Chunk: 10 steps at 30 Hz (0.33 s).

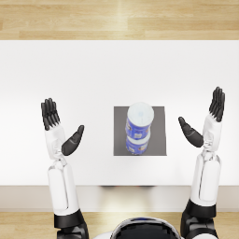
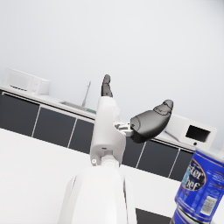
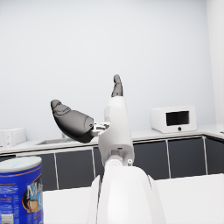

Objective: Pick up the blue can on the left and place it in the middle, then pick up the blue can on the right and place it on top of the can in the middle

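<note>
Two blue cans stand stacked upright at frame centre: the upper can (image 1: 140, 118) sits squarely on the lower can (image 1: 137, 144).

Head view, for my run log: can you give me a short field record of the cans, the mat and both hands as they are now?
cans: two blue cans stacked, top can on bottom can
stack position: on the grey mat, middle of the white table
left hand: open, empty, apart from the stack
right hand: open, empty, apart from the stack
task state: both placements look done
</note>
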Motion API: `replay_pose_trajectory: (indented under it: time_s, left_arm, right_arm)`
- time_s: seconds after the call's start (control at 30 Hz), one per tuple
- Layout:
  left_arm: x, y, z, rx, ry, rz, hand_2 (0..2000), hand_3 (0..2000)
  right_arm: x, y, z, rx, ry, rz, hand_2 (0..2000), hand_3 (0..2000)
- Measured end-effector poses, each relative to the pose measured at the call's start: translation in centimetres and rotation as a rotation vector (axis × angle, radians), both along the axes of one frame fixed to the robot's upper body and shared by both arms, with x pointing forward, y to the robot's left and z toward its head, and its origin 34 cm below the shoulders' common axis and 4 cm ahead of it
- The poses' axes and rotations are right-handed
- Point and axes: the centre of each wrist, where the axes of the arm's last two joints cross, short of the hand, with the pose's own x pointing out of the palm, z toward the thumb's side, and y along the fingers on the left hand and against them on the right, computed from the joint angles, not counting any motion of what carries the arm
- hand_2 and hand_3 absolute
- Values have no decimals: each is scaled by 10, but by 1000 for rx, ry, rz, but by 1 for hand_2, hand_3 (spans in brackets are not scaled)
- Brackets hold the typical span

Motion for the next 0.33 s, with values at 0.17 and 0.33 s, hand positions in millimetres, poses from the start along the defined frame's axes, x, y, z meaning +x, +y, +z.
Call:
replay_pose_trajectory:
  time_s: [0.17, 0.33]
  left_arm:
    - [0, 0, 0, 0, 1, 0, 0, 0]
    - [0, 0, 0, 0, 1, 1, 0, 0]
  right_arm:
    - [0, 0, 0, 0, 1, -1, 0, 0]
    - [0, 0, 0, 1, 1, -1, 0, 0]
